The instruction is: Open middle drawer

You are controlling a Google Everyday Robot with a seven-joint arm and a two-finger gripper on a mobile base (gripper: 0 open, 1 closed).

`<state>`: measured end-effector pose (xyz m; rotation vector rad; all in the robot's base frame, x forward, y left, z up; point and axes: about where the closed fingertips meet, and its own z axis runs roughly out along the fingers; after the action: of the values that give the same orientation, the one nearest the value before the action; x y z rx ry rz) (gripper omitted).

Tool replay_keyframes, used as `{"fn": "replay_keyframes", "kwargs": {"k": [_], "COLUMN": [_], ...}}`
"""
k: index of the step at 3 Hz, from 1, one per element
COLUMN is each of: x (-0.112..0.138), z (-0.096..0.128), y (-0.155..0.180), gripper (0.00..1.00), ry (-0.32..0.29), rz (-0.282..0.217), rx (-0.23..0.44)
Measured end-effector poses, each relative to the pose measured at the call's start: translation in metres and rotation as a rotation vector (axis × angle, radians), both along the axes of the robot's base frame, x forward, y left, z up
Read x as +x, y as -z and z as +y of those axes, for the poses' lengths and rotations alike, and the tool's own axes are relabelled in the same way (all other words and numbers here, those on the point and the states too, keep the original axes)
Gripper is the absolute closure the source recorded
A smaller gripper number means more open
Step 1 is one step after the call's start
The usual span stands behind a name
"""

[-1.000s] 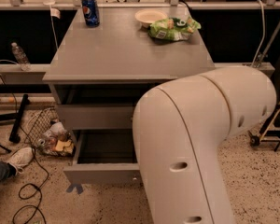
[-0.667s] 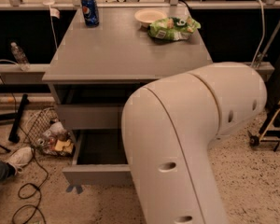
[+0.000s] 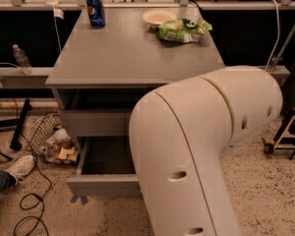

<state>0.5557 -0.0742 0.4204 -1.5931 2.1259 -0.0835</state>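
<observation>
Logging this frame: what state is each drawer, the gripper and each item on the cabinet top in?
middle drawer: pulled out, open.
drawer above: partly open.
gripper: not visible; the arm fills the foreground.
soda can: upright.
bowl: upright.
chip bag: lying flat.

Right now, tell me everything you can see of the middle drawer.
The middle drawer is grey, wood-looking, and stands pulled well out of the cabinet, below another grey drawer front. Its flat front faces the camera; its left wall and dark inside show, with nothing seen in it. The robot arm covers its right part and any knob. The gripper is not in view.
</observation>
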Motion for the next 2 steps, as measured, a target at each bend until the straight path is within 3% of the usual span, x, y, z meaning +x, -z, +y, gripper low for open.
{"fn": "replay_keyframes", "kwargs": {"k": [1, 2], "x": [-0.0001, -0.0002], "z": [0.0007, 0.0011], "y": [0.0005, 0.0007], "gripper": [0.51, 0.28], "ry": [-0.001, -0.002], "rz": [0.001, 0.001], "rx": [0.0, 0.0]}}
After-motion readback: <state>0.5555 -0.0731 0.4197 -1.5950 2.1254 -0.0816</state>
